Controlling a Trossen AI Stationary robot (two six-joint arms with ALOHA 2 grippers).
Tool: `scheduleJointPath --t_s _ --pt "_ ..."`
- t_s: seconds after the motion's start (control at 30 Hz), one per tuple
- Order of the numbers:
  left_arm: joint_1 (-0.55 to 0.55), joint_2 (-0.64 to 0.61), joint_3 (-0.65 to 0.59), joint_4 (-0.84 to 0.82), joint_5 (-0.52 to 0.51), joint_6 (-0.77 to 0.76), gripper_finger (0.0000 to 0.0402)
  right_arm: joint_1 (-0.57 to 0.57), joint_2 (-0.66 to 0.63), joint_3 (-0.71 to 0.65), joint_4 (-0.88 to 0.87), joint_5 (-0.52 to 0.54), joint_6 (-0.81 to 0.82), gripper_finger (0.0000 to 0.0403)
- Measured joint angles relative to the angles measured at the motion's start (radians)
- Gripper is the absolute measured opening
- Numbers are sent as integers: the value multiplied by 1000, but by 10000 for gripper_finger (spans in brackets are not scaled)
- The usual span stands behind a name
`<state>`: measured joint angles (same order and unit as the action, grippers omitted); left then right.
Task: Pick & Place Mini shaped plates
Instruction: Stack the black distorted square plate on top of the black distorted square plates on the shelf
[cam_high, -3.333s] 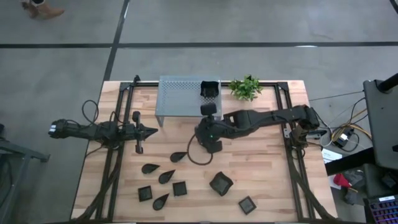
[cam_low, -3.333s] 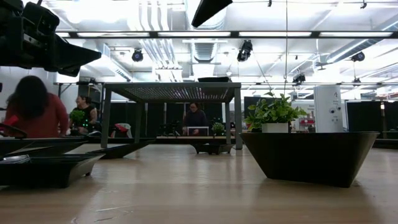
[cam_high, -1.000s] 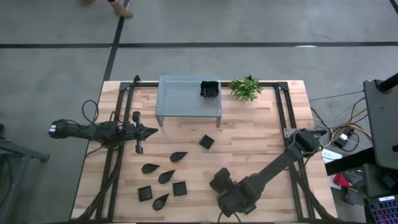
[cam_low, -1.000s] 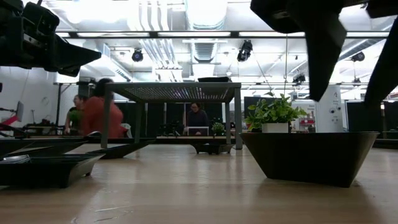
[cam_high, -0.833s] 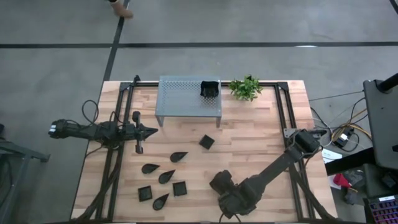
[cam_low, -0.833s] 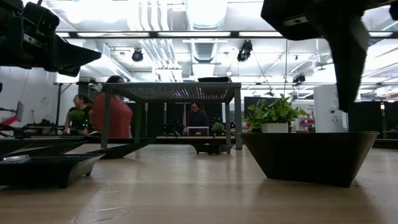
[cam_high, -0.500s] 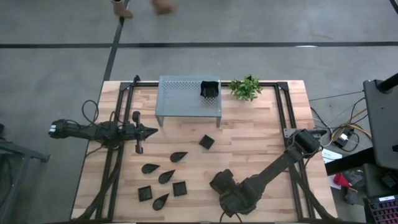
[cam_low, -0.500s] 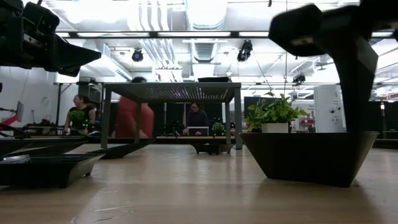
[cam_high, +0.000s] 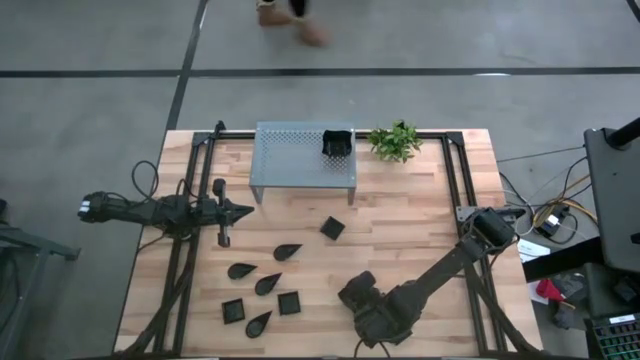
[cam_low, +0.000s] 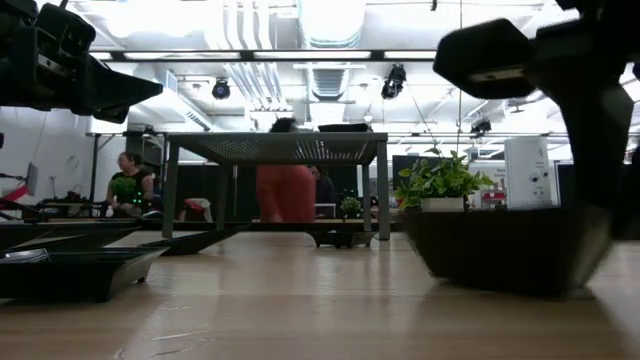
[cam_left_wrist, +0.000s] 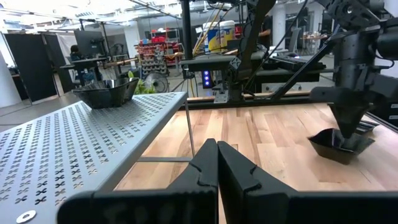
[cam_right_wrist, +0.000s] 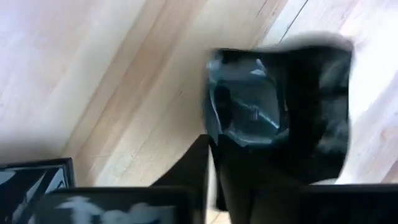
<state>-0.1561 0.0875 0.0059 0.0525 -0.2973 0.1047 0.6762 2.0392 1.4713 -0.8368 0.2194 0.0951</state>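
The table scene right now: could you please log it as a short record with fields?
shelf: grey perforated shelf at the table's far edge
dish on shelf: one black dish at its right end
plant: green plant just right of the shelf
loose dishes: small square mid-table; leaf shapes and squares near left
right hand: right hand low at the near edge, closing on a wavy square dish
left hand: left hand shut, empty, waiting at the left side
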Motion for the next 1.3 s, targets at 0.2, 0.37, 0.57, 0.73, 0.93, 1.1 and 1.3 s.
scheduleJointPath --t_s 0.2,0.37,0.57,0.73,0.93,1.1,1.3 --pt "0 0 0 0 0 0 0 0 -1 50 -26 64 -26 9" --pt "0 0 0 0 0 0 0 -13 -4 143 -147 212 -43 8" --pt "0 0 0 0 0 0 0 -57 -9 252 -258 343 -56 8" --pt "0 0 0 0 0 0 0 -119 -32 291 -283 408 -94 8" --pt "0 0 0 0 0 0 0 -228 -110 315 -286 425 -157 8" --pt "0 0 0 0 0 0 0 -348 -191 345 -286 436 -233 8" --pt "0 0 0 0 0 0 0 -510 -233 380 -282 431 -308 8"
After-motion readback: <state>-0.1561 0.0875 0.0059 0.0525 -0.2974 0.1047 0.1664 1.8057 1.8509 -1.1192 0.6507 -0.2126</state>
